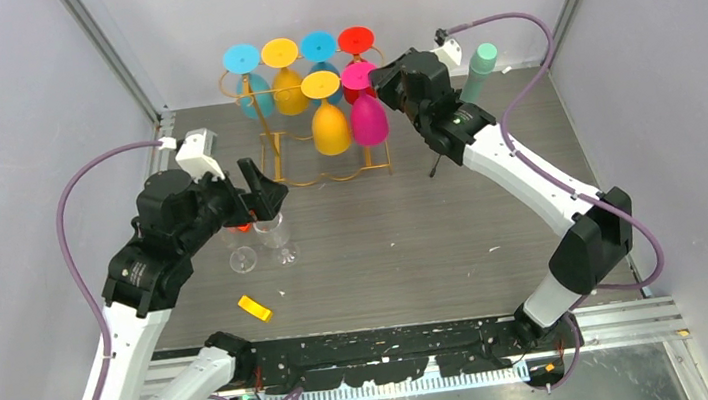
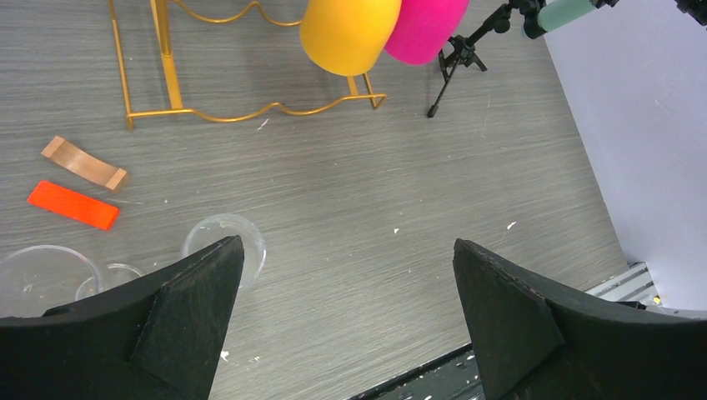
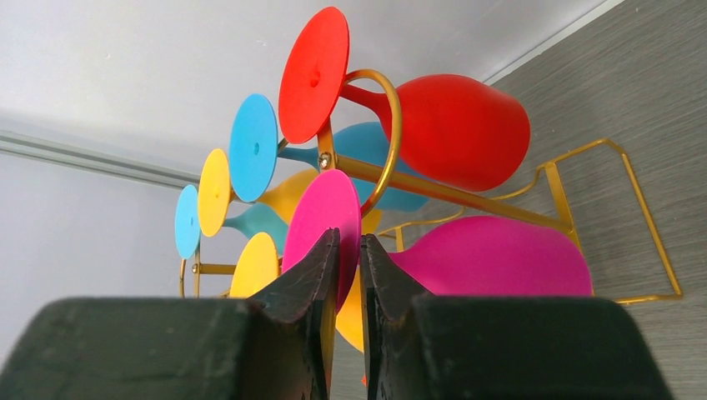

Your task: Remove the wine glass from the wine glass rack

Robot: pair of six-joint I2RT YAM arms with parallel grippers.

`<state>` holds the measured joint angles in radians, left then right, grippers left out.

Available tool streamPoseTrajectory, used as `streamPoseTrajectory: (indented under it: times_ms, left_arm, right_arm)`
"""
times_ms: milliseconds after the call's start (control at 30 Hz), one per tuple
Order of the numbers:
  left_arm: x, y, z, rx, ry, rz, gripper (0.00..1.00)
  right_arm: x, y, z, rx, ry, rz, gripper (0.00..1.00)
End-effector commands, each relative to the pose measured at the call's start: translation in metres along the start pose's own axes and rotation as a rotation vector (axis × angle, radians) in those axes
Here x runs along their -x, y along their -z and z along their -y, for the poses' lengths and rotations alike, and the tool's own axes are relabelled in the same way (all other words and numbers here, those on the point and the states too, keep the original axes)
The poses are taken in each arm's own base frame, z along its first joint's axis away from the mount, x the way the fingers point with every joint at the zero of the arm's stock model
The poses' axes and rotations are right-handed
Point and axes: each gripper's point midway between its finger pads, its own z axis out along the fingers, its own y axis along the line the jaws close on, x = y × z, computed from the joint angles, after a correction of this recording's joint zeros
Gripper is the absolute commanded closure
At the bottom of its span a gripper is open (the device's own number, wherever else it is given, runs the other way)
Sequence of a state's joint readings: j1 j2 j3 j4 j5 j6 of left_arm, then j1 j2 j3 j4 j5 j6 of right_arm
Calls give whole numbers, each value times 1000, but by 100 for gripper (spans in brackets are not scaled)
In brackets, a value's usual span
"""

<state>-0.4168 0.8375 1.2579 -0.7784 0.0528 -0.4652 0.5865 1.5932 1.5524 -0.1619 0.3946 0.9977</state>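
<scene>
The gold wire wine glass rack [image 1: 327, 175] stands at the back of the table with several coloured glasses hanging upside down. A magenta wine glass [image 1: 368, 118] hangs at its front right, next to a yellow one [image 1: 330, 127]. My right gripper [image 1: 382, 81] is at the magenta glass's foot. In the right wrist view the gripper [image 3: 350, 237] is still slightly open around the edge of the magenta foot disc [image 3: 329, 204], with the bowl [image 3: 500, 254] to the right and the rack's loop [image 3: 392, 108] above. My left gripper [image 1: 263, 185] is open and empty, as the left wrist view [image 2: 346, 246] shows.
Two clear glasses [image 1: 243, 258] [image 1: 278, 234] stand under the left gripper. An orange block [image 1: 255, 308] lies near the front. A black tripod with a green cylinder [image 1: 481, 70] stands right of the rack. Red, blue and yellow glasses hang on the rack's back row.
</scene>
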Motion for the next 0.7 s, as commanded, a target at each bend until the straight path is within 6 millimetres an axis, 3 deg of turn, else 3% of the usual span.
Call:
streamPoseTrajectory:
  times_ms: [0,200,433,667]
  left_arm:
    - [8,6,0,3,0,38,0]
    - [8,7,-1,8,-2,39,0]
    - [9,9,-1,8,-1,47,0]
    - [10,8,0,6,1,50,2]
  right_arm:
    - [14,-4,-19,54,-34,52,78]
    - [17,-8,-21,55,-34,70,77]
    - [29,1,-24,55,-35,99,98]
    - [36,15,-31,79,-57,97,100]
